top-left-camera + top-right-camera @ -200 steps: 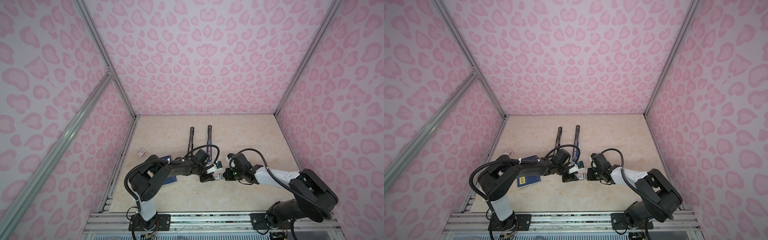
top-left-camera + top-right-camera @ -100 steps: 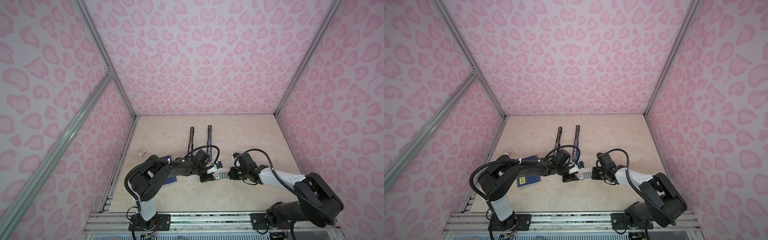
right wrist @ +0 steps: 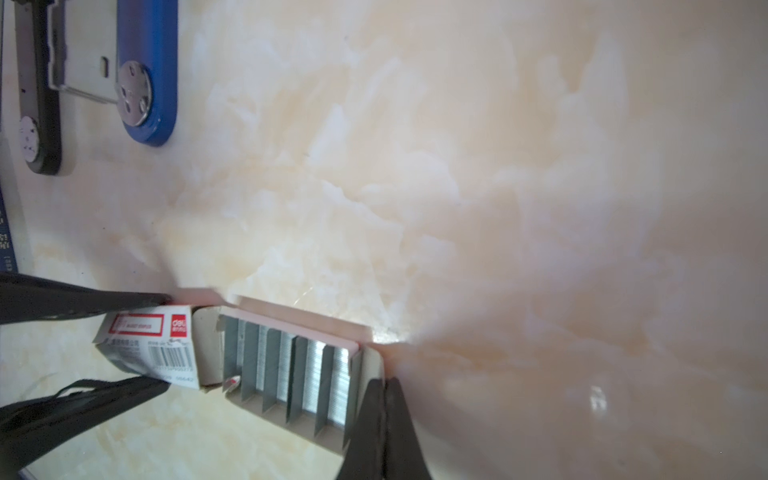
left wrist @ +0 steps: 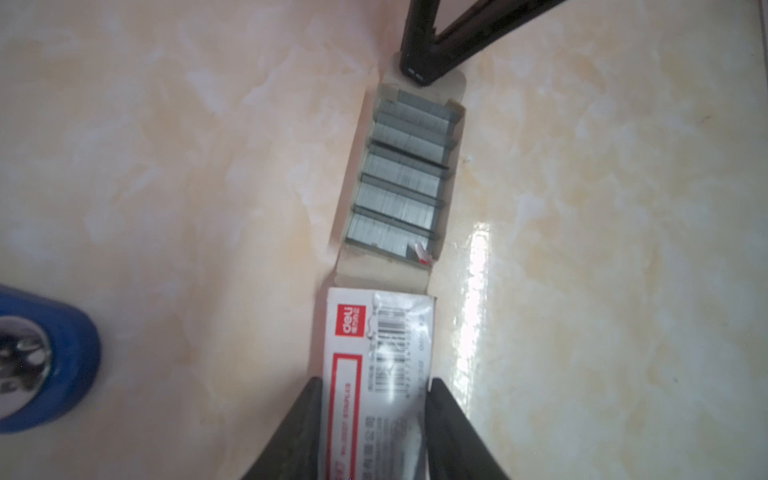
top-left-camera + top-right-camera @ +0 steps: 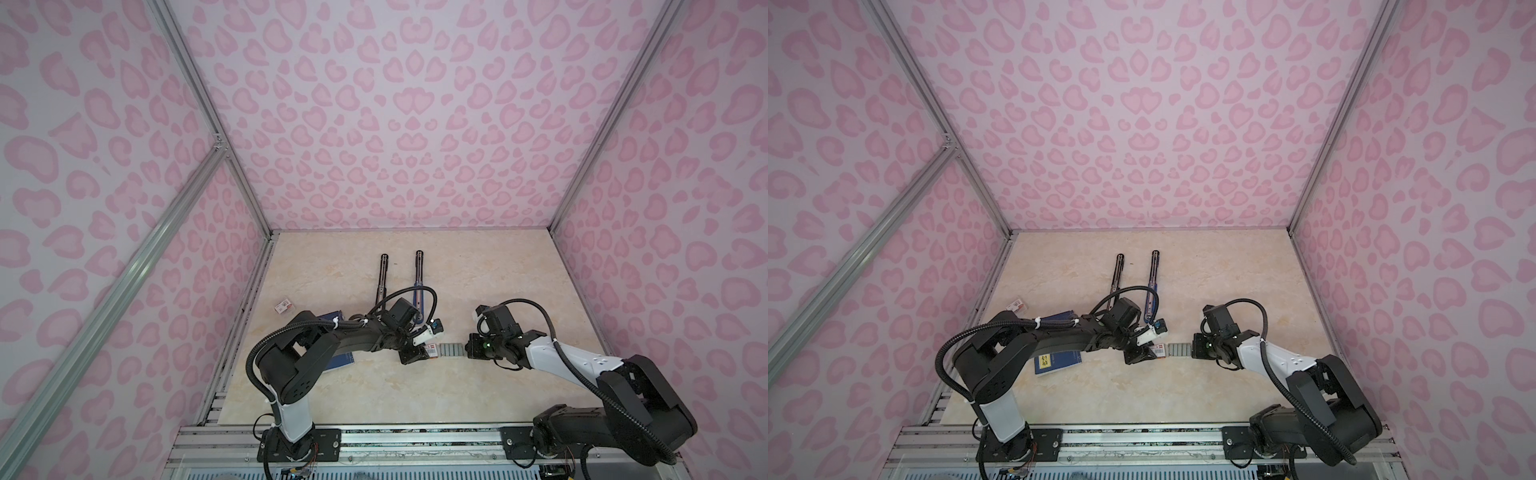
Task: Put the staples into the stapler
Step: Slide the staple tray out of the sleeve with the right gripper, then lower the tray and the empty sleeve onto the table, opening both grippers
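Between the two claws, the staples (image 4: 399,183) lay in an open cardboard tray (image 4: 382,270) on the desk (image 4: 166,166), the tray standing partly out of the box sleeve (image 4: 380,332). The left claw (image 4: 376,380) grasped the sleeve by its sides. The right claw (image 3: 384,382) was clenched on the tray's end flap. The tray's long axis ran from claw to claw, and each strip lay across it. The staples lay just beyond the right claw's tips, toward the left arm, so the right claw was nearer. The blue stapler (image 5: 418,278) and the black stapler (image 5: 381,274) lay farther back.
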### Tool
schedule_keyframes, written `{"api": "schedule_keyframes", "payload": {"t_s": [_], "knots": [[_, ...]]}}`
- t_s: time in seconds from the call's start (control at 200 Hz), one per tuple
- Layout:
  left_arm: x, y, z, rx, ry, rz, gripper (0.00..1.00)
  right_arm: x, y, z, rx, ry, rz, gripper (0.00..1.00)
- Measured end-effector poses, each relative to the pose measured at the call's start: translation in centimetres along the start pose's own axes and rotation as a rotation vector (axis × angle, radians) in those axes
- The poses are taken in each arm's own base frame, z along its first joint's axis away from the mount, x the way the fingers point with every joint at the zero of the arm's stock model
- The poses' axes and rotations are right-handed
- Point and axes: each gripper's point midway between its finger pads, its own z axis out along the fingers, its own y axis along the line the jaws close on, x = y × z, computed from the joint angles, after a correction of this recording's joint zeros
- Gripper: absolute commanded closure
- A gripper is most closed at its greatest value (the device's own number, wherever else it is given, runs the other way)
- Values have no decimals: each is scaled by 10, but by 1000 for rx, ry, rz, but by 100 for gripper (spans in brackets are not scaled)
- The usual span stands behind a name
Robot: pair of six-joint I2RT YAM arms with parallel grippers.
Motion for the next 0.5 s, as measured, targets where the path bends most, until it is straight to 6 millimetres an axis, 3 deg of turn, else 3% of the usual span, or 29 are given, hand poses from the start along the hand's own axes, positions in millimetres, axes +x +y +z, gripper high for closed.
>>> {"api": "schedule_keyframes", "payload": {"t_s": [0.5], "knots": [[21, 19, -19, -194, 50, -369, 57, 2, 10, 3, -41, 11, 8, 100]]}}
